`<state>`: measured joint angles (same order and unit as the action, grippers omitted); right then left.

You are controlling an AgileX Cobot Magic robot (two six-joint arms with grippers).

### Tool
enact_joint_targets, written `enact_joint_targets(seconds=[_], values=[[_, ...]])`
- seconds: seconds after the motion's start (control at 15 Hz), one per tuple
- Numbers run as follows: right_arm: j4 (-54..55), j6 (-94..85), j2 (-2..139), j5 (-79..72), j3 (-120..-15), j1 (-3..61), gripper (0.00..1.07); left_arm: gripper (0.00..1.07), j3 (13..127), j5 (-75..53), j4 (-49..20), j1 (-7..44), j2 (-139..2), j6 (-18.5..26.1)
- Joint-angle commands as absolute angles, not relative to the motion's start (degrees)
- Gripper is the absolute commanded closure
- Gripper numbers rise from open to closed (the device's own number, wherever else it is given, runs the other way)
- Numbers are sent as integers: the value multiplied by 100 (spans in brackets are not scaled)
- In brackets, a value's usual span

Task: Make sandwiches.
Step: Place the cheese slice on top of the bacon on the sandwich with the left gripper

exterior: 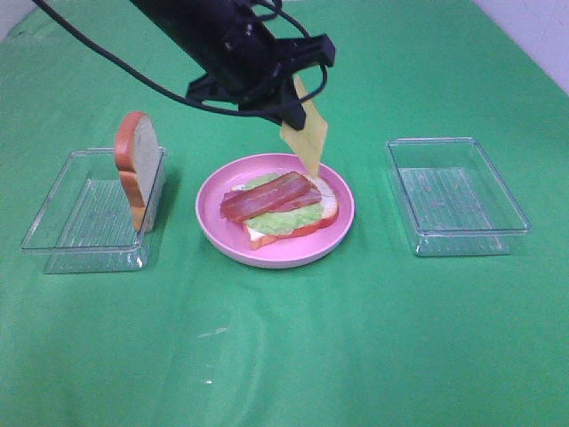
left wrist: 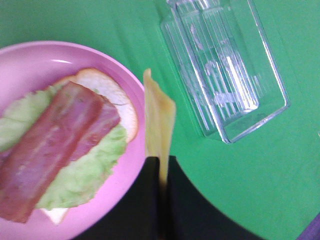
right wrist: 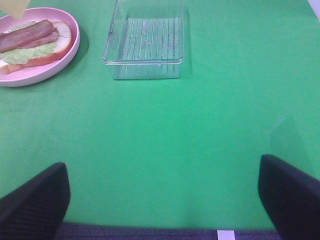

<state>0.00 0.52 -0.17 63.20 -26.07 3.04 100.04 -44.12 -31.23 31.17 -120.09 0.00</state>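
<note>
On the pink plate lies a bread slice topped with a lettuce leaf and bacon strips. My left gripper is shut on a thin yellow cheese square, which hangs on edge just above the plate's far right side. The left wrist view shows the cheese pinched between the black fingers, beside the bacon. A second bread slice stands upright in the left tray. My right gripper hangs open over bare cloth, holding nothing.
A clear plastic tray sits empty to the right of the plate, also seen as the tray in the right wrist view. Green cloth covers the whole table. The left arm's cable trails at the back left.
</note>
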Motion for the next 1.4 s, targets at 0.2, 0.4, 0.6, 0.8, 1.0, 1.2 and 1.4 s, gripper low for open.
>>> enact_joint_targets(seconds=[0.2,0.4,0.6,0.8,1.0,1.2,1.4], values=[[0,0,-206,6325,-2618,275,10,107,10044,-4160,-3770,3243,-12508,292],[0,0,-206,6325,-2618,275,10,107,10038,-4125,-3529,3191,-12708,281],[0,0,-201,6325,-2618,275,10,107,10032,-4183,-3065,3088,-13000,138],[0,0,-201,6325,-2618,275,10,107,10044,-4142,-2418,3077,-13086,-29],[0,0,-201,6325,-2618,275,10,103,10044,-4142,-1811,3077,-13086,-590],[0,0,-201,6325,-2618,275,10,82,10044,-4148,-1587,3077,-13086,-819],[0,0,-201,6325,-2618,275,10,5,10365,-4475,-1587,3083,-13069,-819]])
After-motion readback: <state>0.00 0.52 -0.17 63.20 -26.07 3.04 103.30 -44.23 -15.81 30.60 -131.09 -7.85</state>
